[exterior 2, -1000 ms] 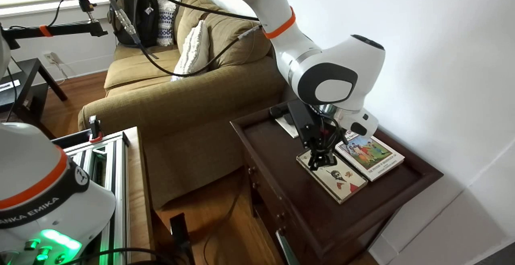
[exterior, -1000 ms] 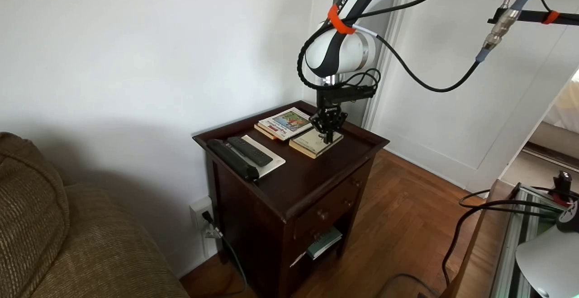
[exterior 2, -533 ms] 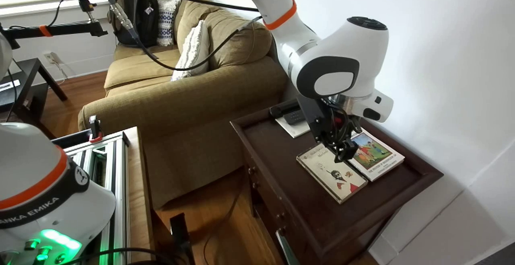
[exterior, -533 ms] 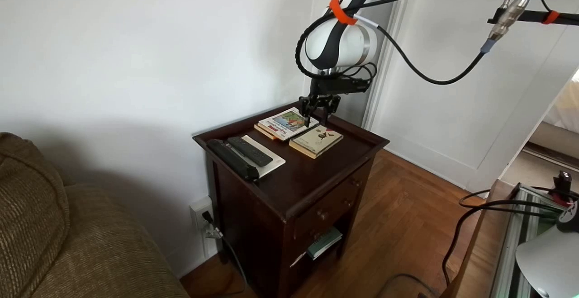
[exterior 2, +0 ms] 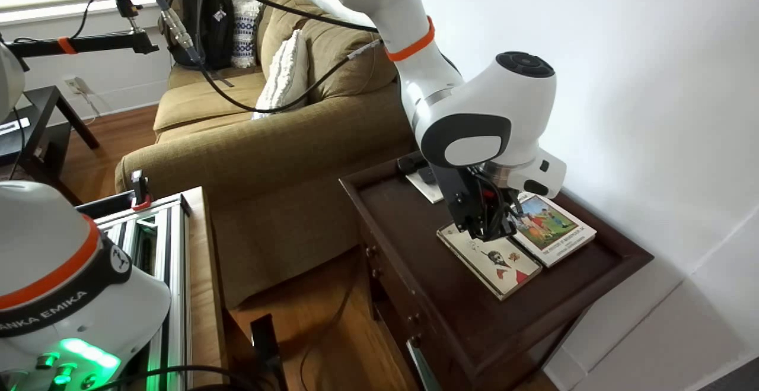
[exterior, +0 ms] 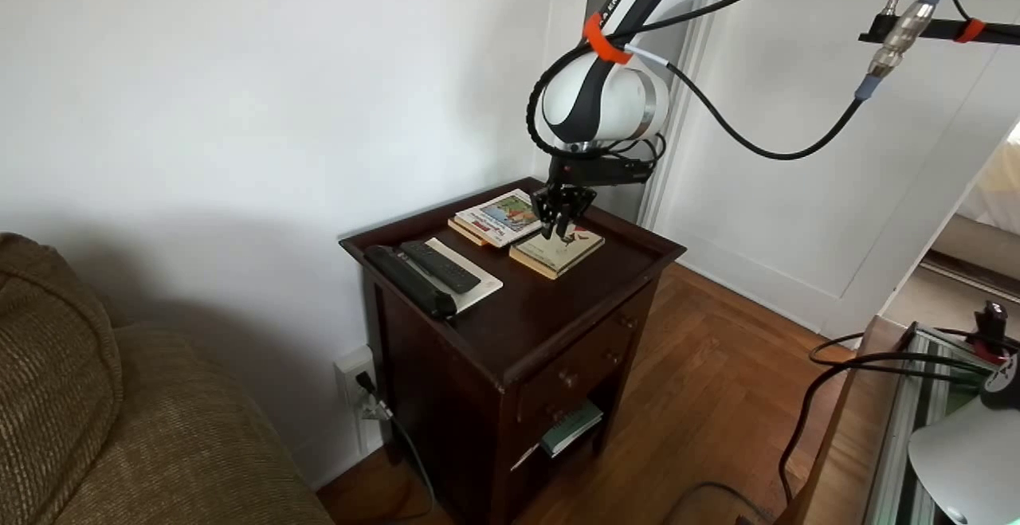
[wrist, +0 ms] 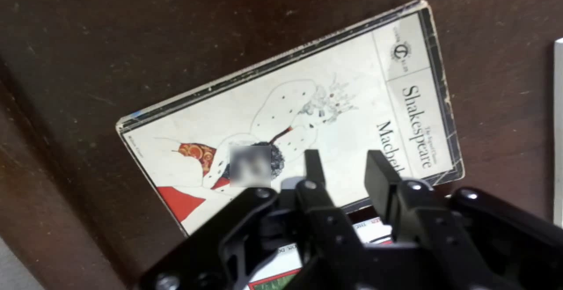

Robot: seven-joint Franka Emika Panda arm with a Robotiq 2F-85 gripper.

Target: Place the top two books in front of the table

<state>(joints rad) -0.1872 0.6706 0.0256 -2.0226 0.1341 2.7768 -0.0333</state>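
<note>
The dark brown table [exterior: 542, 314] stands by the wall; it also shows in an exterior view [exterior 2: 409, 242]. A cream Macbeth book [exterior: 550, 252] lies flat on it and shows in an exterior view [exterior 2: 504, 263] and the wrist view [wrist: 281, 105]. I cannot tell if it is one book or two stacked. Beside it, nearer the wall, a white illustrated book [exterior: 502, 218] lies on an orange-edged one [exterior: 466, 232]. My gripper [exterior: 555, 230] is partly open and empty, above the cream book's wall-side long edge. In the wrist view its fingertips [wrist: 345, 158] overlap the cover; contact cannot be told.
A black remote [exterior: 441, 265] and a long black object [exterior: 408, 280] lie on or by a white booklet [exterior: 482, 290] at the table's sofa side. A green book [exterior: 571, 429] sits on the lower shelf. The sofa [exterior: 159, 429] stands beside the table. The wall rises behind.
My gripper rose from over the cream book and moved toward the wall with its fingers spread. Since then it has come down a little and its fingers have drawn closer together. The books have not moved.
</note>
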